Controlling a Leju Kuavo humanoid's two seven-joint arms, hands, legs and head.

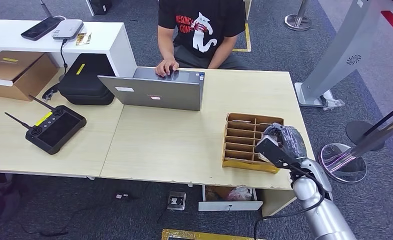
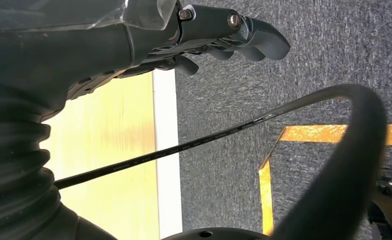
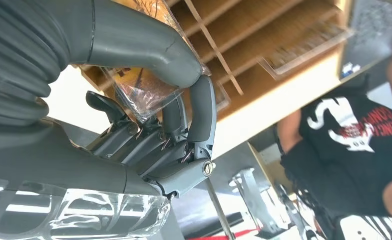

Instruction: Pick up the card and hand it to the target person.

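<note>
The right hand (image 1: 283, 141) hangs over the near right corner of the wooden divided tray (image 1: 240, 145) on the desk (image 1: 174, 145), and in the right wrist view its thumb and fingers (image 3: 201, 107) pinch the card (image 3: 141, 87), a piece in a clear plastic sleeve, just above the tray's compartments. The left hand (image 2: 218, 35) hangs beside the desk edge over the grey carpet, fingers only slightly bent and holding nothing. Across the desk a person (image 1: 202, 30) in a black printed T-shirt sits with one hand on an open laptop (image 1: 156, 90).
</note>
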